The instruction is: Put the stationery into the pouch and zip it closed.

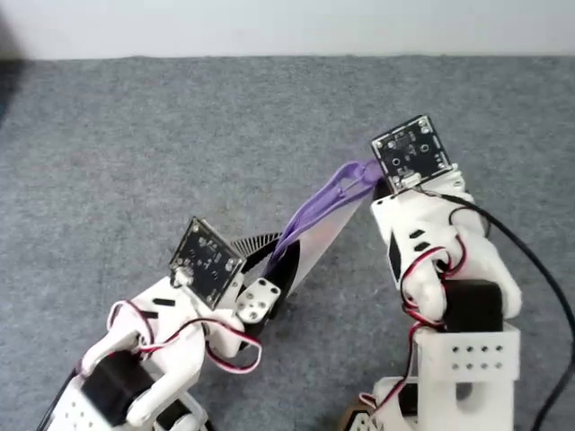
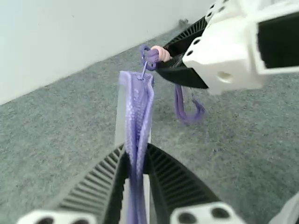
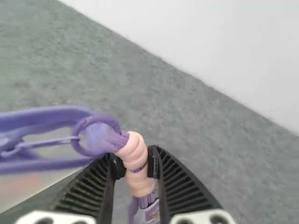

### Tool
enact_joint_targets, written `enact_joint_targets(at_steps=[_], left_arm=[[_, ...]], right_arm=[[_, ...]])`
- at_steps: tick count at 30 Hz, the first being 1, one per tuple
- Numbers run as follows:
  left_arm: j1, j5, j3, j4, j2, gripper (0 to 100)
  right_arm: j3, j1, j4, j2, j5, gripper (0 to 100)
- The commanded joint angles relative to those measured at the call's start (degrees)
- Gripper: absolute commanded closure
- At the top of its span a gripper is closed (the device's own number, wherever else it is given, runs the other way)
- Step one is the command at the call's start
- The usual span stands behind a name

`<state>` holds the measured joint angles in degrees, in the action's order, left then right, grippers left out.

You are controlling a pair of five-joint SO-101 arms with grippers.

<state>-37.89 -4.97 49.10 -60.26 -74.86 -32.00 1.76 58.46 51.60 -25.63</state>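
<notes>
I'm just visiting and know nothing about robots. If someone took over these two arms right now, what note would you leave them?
Left gripper: shut on the pouch, at its zip edge.
Right gripper: shut on the pink bead of the zip pull.
The pouch hangs stretched between them.
Done: the zip looks closed up to the right gripper's end.
Left: confirm it is fully shut, then let go. Contents are hidden.

Soft, even, bright light covers the grey surface. Faint, diffuse shadows lie on it beneath the right hand, and the white wall beyond that hand looks brightly lit.
</notes>
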Motion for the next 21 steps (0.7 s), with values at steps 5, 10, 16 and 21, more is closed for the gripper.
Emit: enact_joint_targets(at_steps=[5, 10, 16, 21], left_arm=[[0.18, -0.53, -3.56, -1.49, -6.24, 99], [0.26, -0.26, -3.65, -1.58, -7.91, 99], [0.26, -0.18, -3.65, -1.58, -9.85, 99], [0.35, -0.18, -3.91, -1.58, -11.16, 99]], right_arm=[[-2.64, -4.97, -3.91, -1.8, -0.79, 99.1], [-8.44, -9.45, -9.1, -1.89, -0.97, 99.1], [-16.62, -14.81, -16.66, -1.89, -5.54, 99.1], [-20.48, -17.36, -17.63, -1.89, -5.63, 99.1]])
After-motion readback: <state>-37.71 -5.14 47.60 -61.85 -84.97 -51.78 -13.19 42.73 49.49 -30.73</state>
